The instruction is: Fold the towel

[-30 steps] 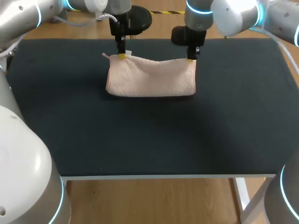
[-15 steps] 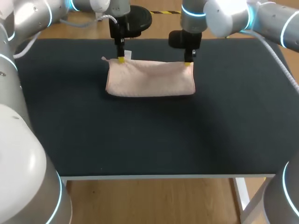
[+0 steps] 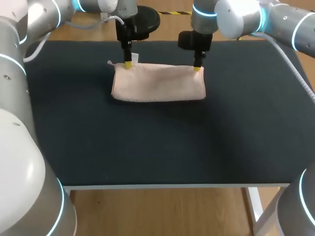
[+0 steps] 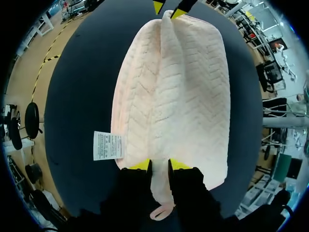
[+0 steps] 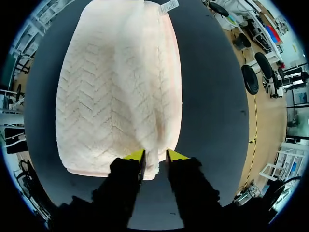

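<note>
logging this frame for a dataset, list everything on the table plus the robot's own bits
towel: 1, pale pink, far middle of the table, doubled over
label: 1, white, on the towel's edge beside the left gripper
table: 1, black top, under the towel
left gripper: 1, black with yellow tips, starting to open at the towel's far left corner
right gripper: 1, black with yellow tips, opening at the towel's far right corner
left arm: 1, silver-grey, in from the left
right arm: 1, silver-grey, in from the right
</note>
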